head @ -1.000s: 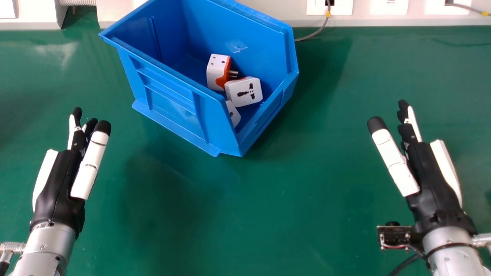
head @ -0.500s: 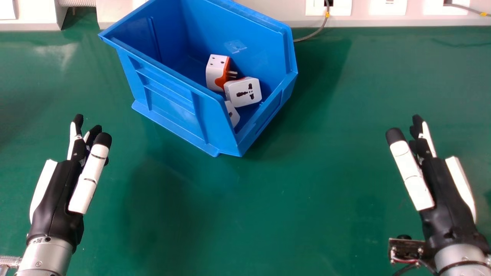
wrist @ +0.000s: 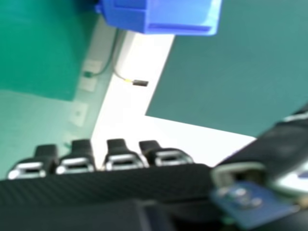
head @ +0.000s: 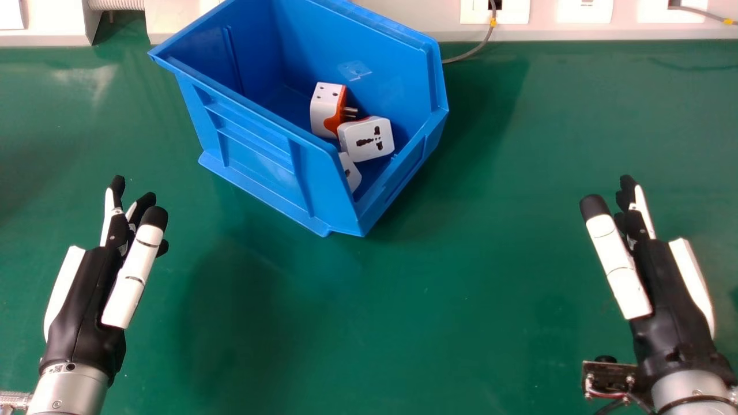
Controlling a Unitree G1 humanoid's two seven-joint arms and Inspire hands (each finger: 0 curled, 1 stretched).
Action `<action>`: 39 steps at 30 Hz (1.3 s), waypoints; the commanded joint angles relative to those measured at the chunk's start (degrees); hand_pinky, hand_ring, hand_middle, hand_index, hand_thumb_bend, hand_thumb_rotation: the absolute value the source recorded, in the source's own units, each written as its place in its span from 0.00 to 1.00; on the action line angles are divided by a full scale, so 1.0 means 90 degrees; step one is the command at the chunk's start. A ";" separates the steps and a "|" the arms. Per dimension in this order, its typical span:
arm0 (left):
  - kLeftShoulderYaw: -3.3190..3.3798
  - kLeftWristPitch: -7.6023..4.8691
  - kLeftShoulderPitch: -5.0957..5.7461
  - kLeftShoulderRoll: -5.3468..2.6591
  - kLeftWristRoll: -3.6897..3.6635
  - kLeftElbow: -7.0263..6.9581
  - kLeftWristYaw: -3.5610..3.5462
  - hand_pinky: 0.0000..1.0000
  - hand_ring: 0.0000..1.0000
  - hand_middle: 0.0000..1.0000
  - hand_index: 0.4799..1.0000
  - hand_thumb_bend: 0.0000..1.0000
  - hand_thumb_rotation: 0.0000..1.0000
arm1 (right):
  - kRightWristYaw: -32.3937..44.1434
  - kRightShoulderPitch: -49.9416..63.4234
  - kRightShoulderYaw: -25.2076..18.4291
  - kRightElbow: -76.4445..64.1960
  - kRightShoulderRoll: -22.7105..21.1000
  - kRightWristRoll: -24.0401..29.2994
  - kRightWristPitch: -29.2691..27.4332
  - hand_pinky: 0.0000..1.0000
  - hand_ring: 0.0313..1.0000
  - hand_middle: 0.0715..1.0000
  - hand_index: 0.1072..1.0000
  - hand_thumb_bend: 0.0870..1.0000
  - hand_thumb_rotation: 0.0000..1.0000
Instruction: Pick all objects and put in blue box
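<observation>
Step, as you should log it: placing looks done or nearly so, judged from three plug adapters lying inside the blue box [head: 323,184] at the upper centre of the head view. The orange-and-white adapter [head: 324,112] sits farthest in, its pins pointing toward the right of the frame; the adapter with the universal socket face [head: 366,139] is tilted just beside it; a third adapter [head: 350,172] is partly hidden behind the box's near wall, so you cannot tell how it rests. Your left robot hand [head: 83,294], lower left of the frame, has its fingers and thumb apart, roughly straight, and holds nothing. Your right robot hand [head: 666,294], lower right, is likewise spread and unloaded. Both are over the tabletop [head: 461,288], well apart from the box. In the right hand view the box is beyond the fingertips, with a gap between. Next move, my judgement: keep both hands off the box and scan beyond the head view's edges for anything left to pick. If you find none, park the arms; swinging either low across the centre could knock the box.
</observation>
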 commanded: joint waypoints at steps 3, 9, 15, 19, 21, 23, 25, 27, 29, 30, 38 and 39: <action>0.0048 -0.0111 -0.0024 0.0139 0.0019 -0.0237 -0.0015 0.86 0.94 0.96 0.94 0.55 0.92 | 0.0001 -0.0078 -0.0083 -0.0210 -0.0075 -0.0016 -0.0165 1.00 1.00 1.00 1.00 0.41 1.00; 0.0111 -0.0198 -0.0088 0.0194 0.0031 -0.0130 0.0038 0.85 0.92 0.95 0.92 0.58 0.90 | 0.0073 -0.0002 -0.0086 -0.0376 -0.0070 0.0035 -0.0054 1.00 1.00 1.00 1.00 0.40 1.00; 0.0017 -0.0445 -0.0154 0.0188 0.0226 0.0101 0.0143 0.85 0.93 0.95 0.92 0.58 0.91 | 0.0166 0.0095 -0.0215 -0.0514 -0.0079 0.0129 0.0037 1.00 1.00 1.00 1.00 0.38 1.00; 0.0070 -0.0631 0.0013 0.0272 0.0217 0.0034 0.0049 0.86 0.93 0.95 0.92 0.55 0.92 | 0.0189 0.0203 -0.0400 -0.0687 -0.0117 0.0158 0.0159 1.00 1.00 1.00 1.00 0.37 0.99; 0.0131 -0.0675 0.0083 0.0298 0.0159 0.0042 0.0022 0.86 0.93 0.95 0.92 0.54 0.93 | 0.0196 0.0149 -0.0425 -0.0667 -0.0126 0.0143 0.0221 1.00 1.00 1.00 1.00 0.36 1.00; 0.0185 -0.0699 0.0109 0.0313 0.0116 0.0102 0.0007 0.86 0.93 0.95 0.91 0.54 0.93 | 0.0182 0.0034 -0.0393 -0.0581 -0.0122 0.0133 0.0270 1.00 1.00 1.00 1.00 0.35 1.00; 0.0274 -0.0715 0.0130 0.0295 0.0087 0.0179 0.0039 0.86 0.93 0.95 0.91 0.53 0.93 | 0.0184 -0.0136 -0.0337 -0.0444 -0.0093 0.0168 0.0318 1.00 1.00 1.00 1.00 0.35 1.00; 0.0356 -0.0781 0.0146 0.0240 0.0103 0.0272 0.0140 0.86 0.93 0.95 0.91 0.54 0.93 | 0.0261 -0.0268 -0.0318 -0.0390 -0.0106 0.0260 0.0380 0.99 1.00 1.00 1.00 0.34 1.00; 0.0364 -0.0767 0.0139 0.0177 0.0138 0.0296 0.0233 0.87 0.93 0.95 0.92 0.53 0.93 | 0.0337 -0.0365 -0.0354 -0.0343 -0.0147 0.0348 0.0424 0.98 1.00 1.00 1.00 0.34 1.00; 0.0339 -0.0728 0.0117 0.0150 0.0161 0.0289 0.0279 0.87 0.93 0.95 0.92 0.52 0.93 | 0.0364 -0.0413 -0.0381 -0.0287 -0.0175 0.0378 0.0413 0.98 1.00 1.00 1.00 0.33 1.00; 0.0142 -0.0524 -0.0014 0.0096 0.0102 0.0076 0.0271 0.87 0.92 0.94 0.90 0.53 0.91 | 0.0255 -0.0758 -0.0427 0.0250 -0.0337 0.0191 0.0182 1.00 1.00 1.00 1.00 0.31 1.00; 0.0135 -0.0501 -0.0043 0.0104 0.0092 0.0086 0.0262 0.87 0.92 0.94 0.89 0.54 0.91 | 0.0237 -0.0797 -0.0417 0.0296 -0.0340 0.0172 0.0167 1.00 1.00 1.00 1.00 0.31 1.00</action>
